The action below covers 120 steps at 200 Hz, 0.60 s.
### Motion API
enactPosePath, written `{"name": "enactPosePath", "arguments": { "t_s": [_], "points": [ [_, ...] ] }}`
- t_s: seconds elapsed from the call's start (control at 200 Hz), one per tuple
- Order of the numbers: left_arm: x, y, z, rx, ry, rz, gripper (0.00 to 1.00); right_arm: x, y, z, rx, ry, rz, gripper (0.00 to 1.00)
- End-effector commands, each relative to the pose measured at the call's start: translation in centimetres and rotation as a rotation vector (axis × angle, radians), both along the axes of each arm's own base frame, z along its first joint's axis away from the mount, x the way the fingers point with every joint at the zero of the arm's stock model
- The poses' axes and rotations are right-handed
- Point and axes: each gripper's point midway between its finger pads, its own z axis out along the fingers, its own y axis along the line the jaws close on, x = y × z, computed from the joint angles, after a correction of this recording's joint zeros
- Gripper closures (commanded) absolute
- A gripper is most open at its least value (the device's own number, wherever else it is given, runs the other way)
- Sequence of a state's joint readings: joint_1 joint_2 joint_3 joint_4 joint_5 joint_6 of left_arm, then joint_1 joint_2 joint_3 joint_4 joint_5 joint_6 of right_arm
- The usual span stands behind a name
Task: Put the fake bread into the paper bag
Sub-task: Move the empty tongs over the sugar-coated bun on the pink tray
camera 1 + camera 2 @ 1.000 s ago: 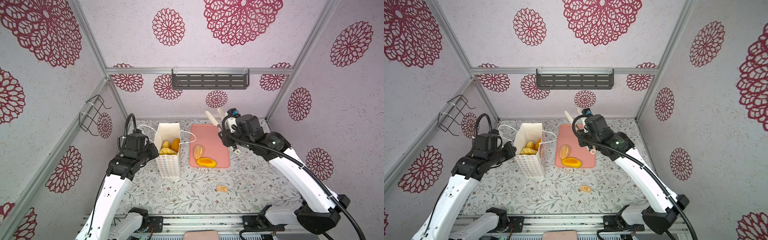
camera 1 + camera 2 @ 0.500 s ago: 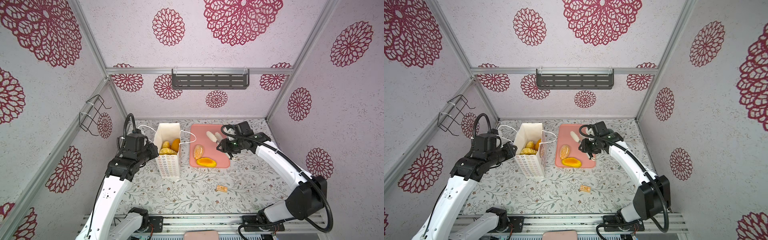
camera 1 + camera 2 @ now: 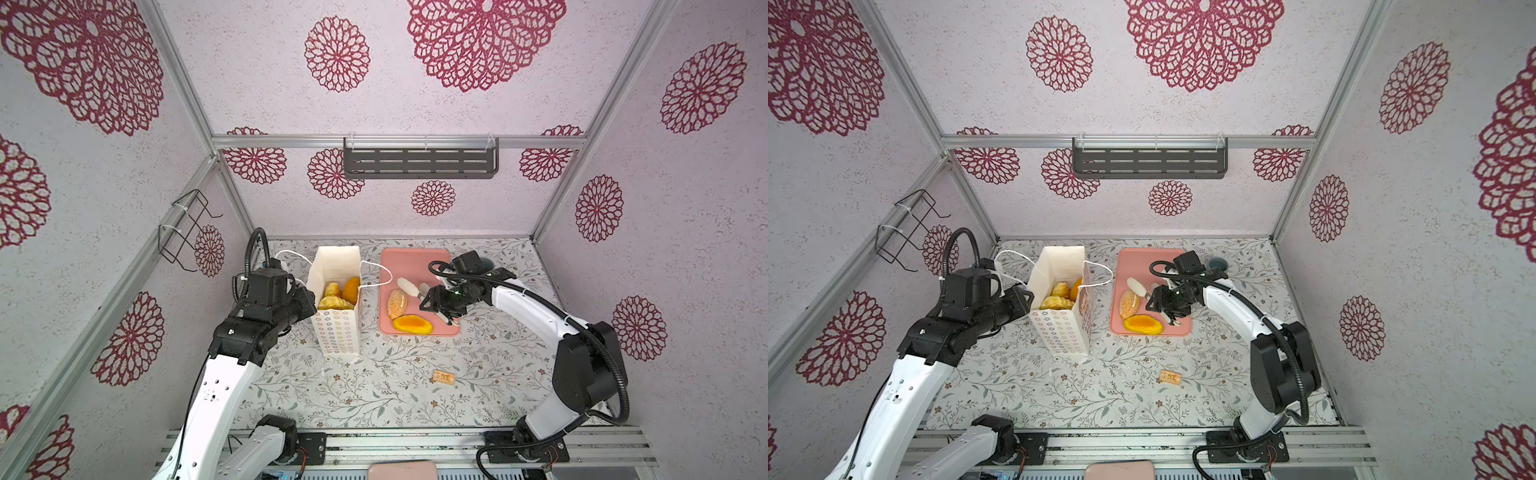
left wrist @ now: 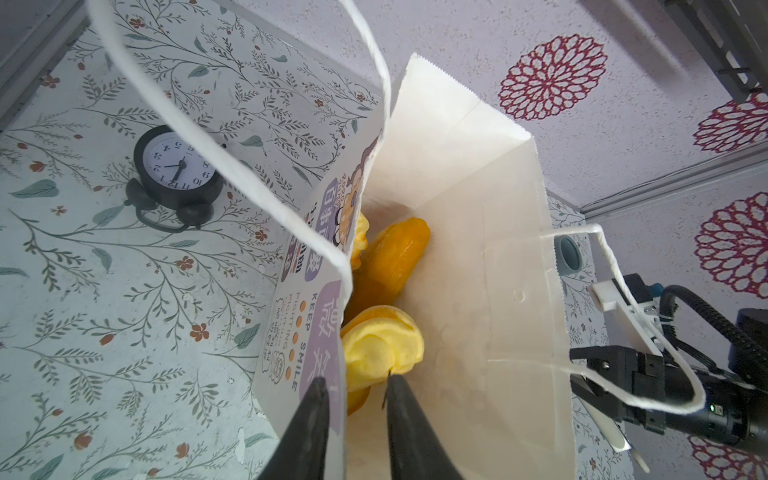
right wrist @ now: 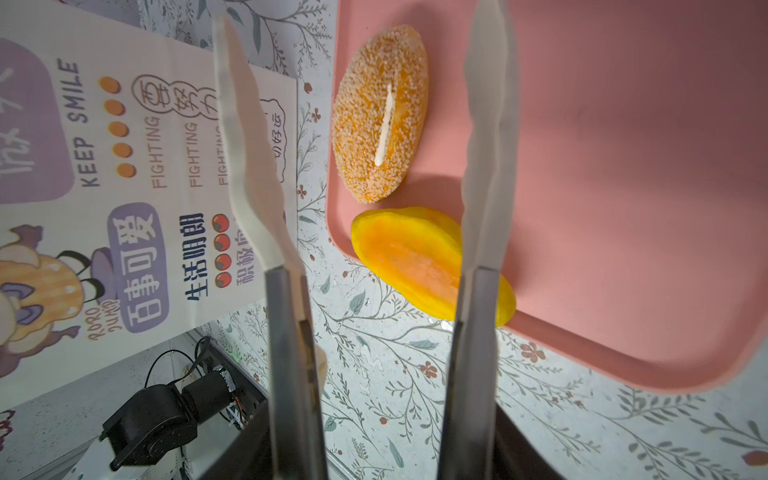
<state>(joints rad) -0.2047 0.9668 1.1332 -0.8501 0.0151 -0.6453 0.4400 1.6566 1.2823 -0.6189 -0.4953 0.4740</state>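
The paper bag [image 3: 336, 332] [image 4: 478, 208] stands upright left of the pink tray [image 3: 415, 257] and holds several pieces of fake bread [image 3: 338, 293] [image 4: 384, 345]. My left gripper [image 4: 355, 380] is open astride the bag's printed wall, one finger outside and one inside, with a gap beside the paper. On the tray lie a sesame oval bun [image 3: 396, 303] [image 5: 380, 112] and a glossy orange bun [image 3: 412, 324] [image 5: 415, 257]. My right gripper [image 3: 413, 284] [image 5: 357, 25], with long white tong blades, hangs open over the tray's left part with nothing between the blades.
A tiny tan block [image 3: 443, 376] lies on the floral table toward the front right. A black alarm clock [image 4: 176, 170] stands on the table in the left wrist view. A grey-blue round object [image 3: 1218, 262] sits at the back right. A dark shelf [image 3: 419, 163] hangs on the back wall.
My right arm has swung down from high at the back to low over the tray, and its blades have spread wider. The left arm has stayed at the bag.
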Motion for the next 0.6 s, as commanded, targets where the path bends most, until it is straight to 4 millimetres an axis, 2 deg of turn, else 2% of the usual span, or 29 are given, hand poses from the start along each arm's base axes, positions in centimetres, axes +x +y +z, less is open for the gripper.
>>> {"name": "enactPosePath", "arguments": {
  "t_s": [0.0,0.325,0.595],
  "points": [
    [0.0,0.0,0.2,-0.008,-0.024,-0.001,0.72,0.5,0.9,1.1,0.043,-0.009,0.005,0.41],
    [-0.2,0.1,-0.1,0.000,-0.024,-0.003,0.72,0.3,2.1,-0.6,0.001,0.051,0.037,0.43],
    [-0.2,-0.1,-0.3,-0.004,-0.026,-0.012,0.71,0.4,3.1,-1.1,-0.045,0.069,0.069,0.42]
  ]
}}
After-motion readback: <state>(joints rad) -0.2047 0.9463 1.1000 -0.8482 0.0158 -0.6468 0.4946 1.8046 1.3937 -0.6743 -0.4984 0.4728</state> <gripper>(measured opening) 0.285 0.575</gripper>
